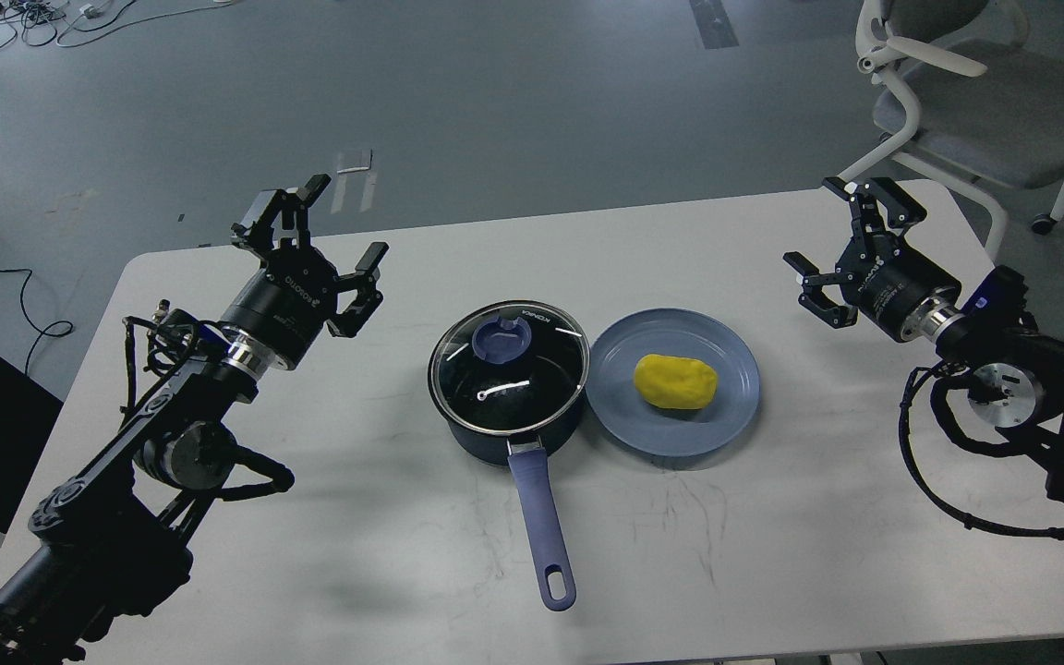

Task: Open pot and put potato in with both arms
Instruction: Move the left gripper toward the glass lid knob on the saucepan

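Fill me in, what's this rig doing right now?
Nothing is being handled yet. The pot sits mid-table with its glass lid still on, handle toward the robot. The potato lies on a blue-grey plate just right of the pot. The left gripper and right gripper are both open and empty, raised out to either side of the table, touching nothing.

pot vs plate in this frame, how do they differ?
The dark navy saucepan is deep-walled; the flat blue-grey round plate is shallow. The saucepan is closed by a glass lid and has a long periwinkle handle pointing toward the camera; the plate is uncovered with no handle. The plate holds the yellow oval potato; nothing can be made out inside the saucepan. Both are round and sit side by side on the white table.
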{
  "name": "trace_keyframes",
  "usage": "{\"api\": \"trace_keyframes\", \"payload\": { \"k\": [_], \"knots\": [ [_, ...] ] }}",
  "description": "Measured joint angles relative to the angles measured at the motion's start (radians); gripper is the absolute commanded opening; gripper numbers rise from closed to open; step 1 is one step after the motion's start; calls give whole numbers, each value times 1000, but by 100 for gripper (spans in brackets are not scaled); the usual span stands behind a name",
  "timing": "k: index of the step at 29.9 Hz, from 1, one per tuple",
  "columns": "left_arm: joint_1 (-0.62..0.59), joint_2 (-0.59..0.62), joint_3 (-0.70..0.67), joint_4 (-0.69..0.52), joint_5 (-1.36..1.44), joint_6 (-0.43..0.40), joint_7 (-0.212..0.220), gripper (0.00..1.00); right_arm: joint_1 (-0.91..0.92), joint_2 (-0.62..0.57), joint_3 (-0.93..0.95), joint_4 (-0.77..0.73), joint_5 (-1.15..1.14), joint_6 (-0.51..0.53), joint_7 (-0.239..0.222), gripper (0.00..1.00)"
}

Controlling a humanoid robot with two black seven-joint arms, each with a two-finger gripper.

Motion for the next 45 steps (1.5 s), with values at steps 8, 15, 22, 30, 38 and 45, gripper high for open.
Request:
{"api": "trace_keyframes", "payload": {
  "k": [8, 15, 22, 30, 38, 45],
  "knots": [
    [6, -6, 1, 2, -3, 0, -2, 98, 0, 4, -2, 0, -2, 0, 0, 100],
    [-35, 50, 3, 49, -5, -19, -4, 98, 13, -2, -9, 1, -3, 0, 0, 100],
    [-41, 134, 6, -45, 81, -56, -25, 98, 12, -3, -9, 2, -3, 0, 0, 100],
    [-70, 225, -2, -313, 663, 1, -101, 98, 11, -5, -9, 0, -3, 0, 0, 100],
    [-74, 250, 10, -515, 1355, 46, -132, 98, 11, -6, -9, -1, -3, 0, 0, 100],
    [-71, 228, 89, -457, 1752, 100, -157, 98, 11, -7, -9, -3, -6, 0, 0, 100]
  ]
}}
